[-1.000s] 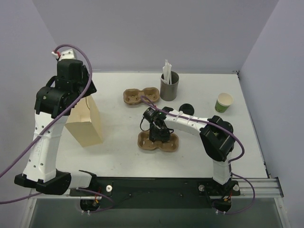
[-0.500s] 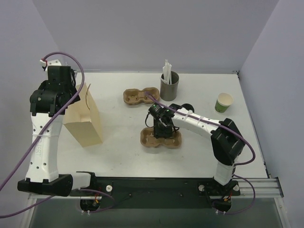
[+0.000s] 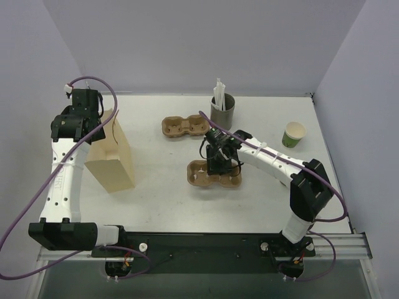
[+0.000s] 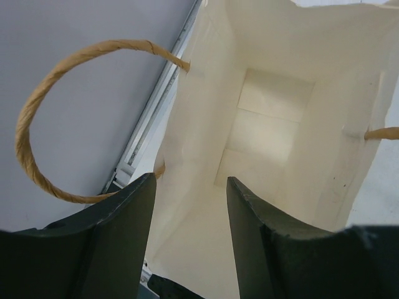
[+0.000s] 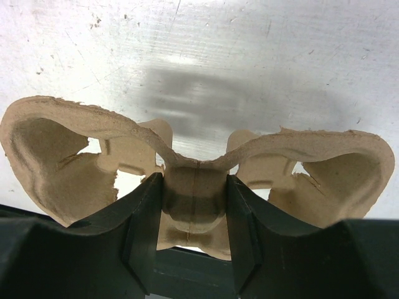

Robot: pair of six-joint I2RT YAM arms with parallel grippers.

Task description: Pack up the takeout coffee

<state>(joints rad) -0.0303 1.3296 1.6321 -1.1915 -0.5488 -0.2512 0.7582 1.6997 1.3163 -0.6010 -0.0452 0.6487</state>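
Observation:
The green paper cup (image 3: pixel 293 134) with a pale rim stands open at the right of the table, far from both grippers. Its black lid is hidden behind the right arm. My right gripper (image 3: pixel 219 163) is shut on the middle bridge of a brown pulp cup carrier (image 3: pixel 201 175). In the right wrist view the fingers clamp that bridge (image 5: pixel 194 193), just above the table. My left gripper (image 3: pixel 84 128) is open and empty above the mouth of the tan paper bag (image 3: pixel 112 159). The left wrist view looks down into the empty bag (image 4: pixel 268 118) between the gripper's (image 4: pixel 190 180) spread fingers.
A second pulp carrier (image 3: pixel 185 126) lies behind the held one. A grey cup with white straws (image 3: pixel 222 112) stands at the back centre. The bag's twine handle (image 4: pixel 37 137) loops out to its left. Walls close the table at the back and sides.
My right gripper has lifted the held carrier and shifted it a little to the right. My left arm has swung left and lowered over the bag's mouth.

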